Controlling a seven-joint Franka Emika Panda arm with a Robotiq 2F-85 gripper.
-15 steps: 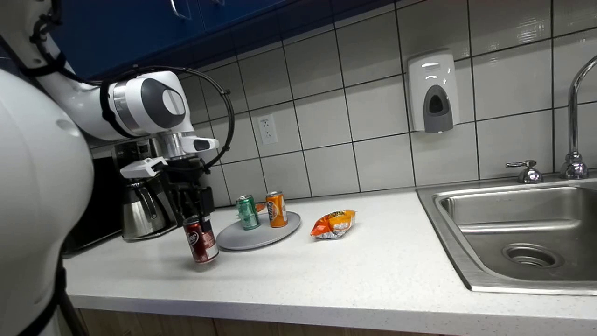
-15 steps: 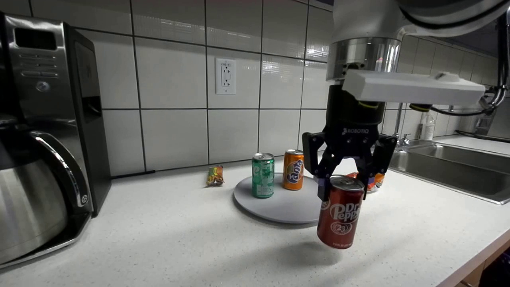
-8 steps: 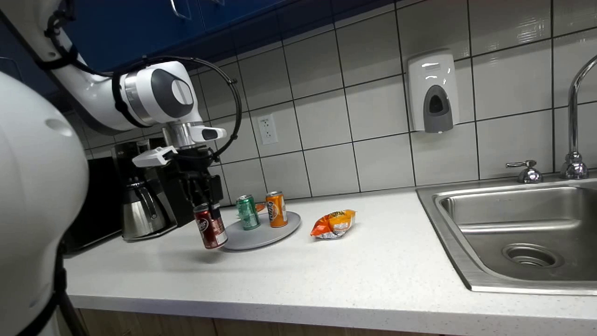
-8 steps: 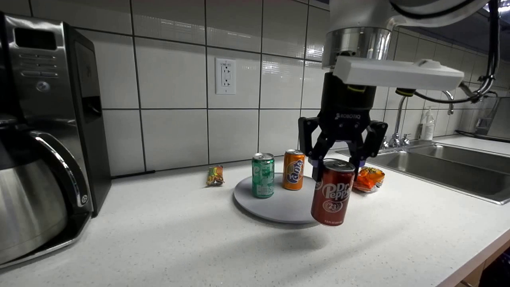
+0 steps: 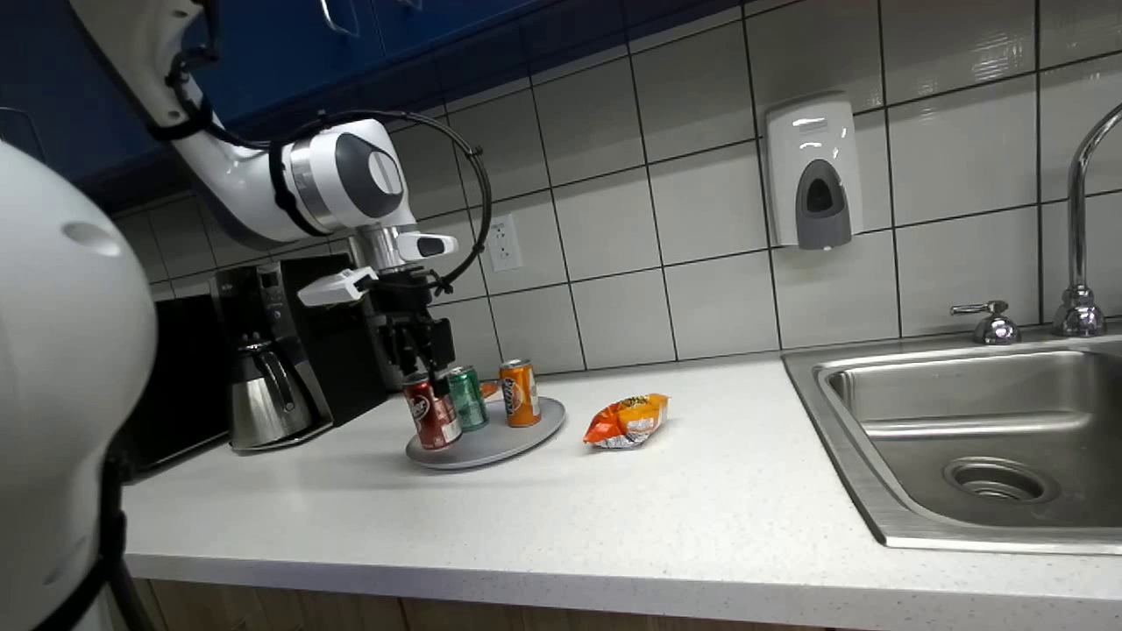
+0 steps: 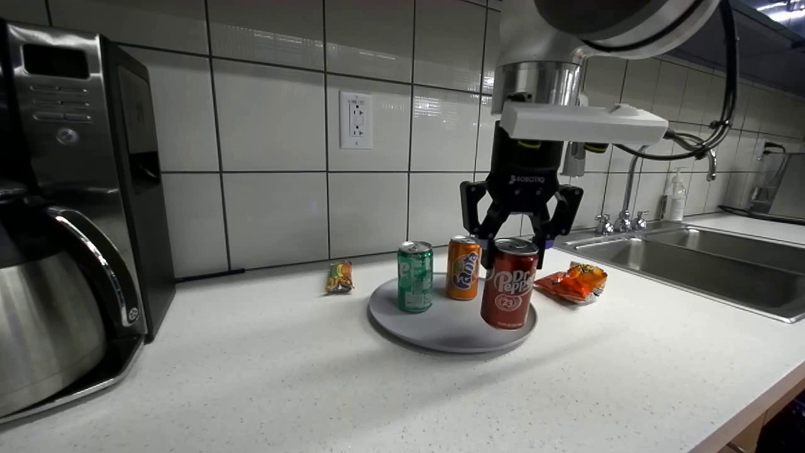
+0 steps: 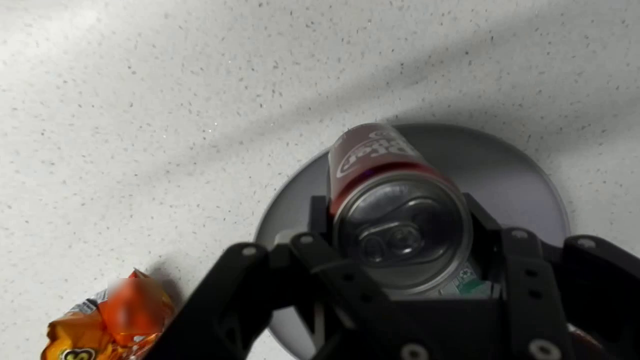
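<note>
Now red can (image 6: 509, 292) (gripped) shifted over plate (image 6: 434, 332).

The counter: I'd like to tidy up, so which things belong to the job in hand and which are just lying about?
Probably in the job:
red Dr Pepper can, gripped by the tool
gray plate, beneath that can
green can and orange Fanta can, on the plate

Apparently just lying about:
orange snack bag
small snack packet
coffee maker

Dark red Dr Pepper can (image 6: 508, 286), white lettering showing; silver lid (image 7: 402, 232) facing up; being clasped near top, pointing nearly upright over grey plate (image 6: 440, 330), near front edge; can't tell whether base is touching.
</note>
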